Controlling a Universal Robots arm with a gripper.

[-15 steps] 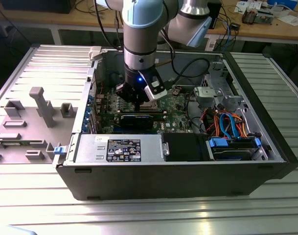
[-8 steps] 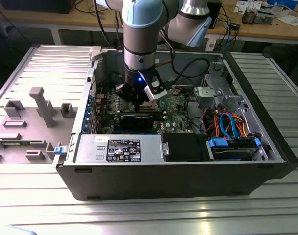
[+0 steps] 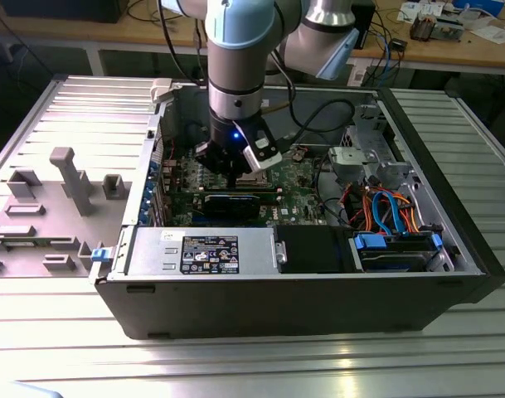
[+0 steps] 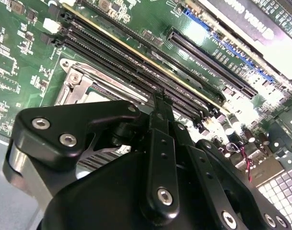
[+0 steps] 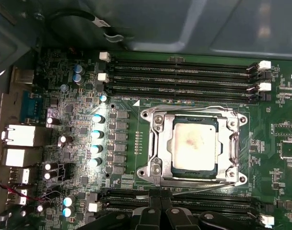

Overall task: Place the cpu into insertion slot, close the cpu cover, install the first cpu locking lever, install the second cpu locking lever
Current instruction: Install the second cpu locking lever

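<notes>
Workbenches and cables sit behind the open computer case (image 3: 451,249) on my slatted table. I have the gripper (image 3: 234,170) hovering low over the green motherboard (image 5: 78,158), just beside the insertion slot (image 5: 193,143). The cpu (image 5: 193,143) lies seated in that slot, with the cpu cover (image 5: 162,143) down around it. The claw stands shut on nothing. My guess is that placing and covering are done and the locking levers (image 5: 234,143) are in hand, needing a careful sideways press.
</notes>
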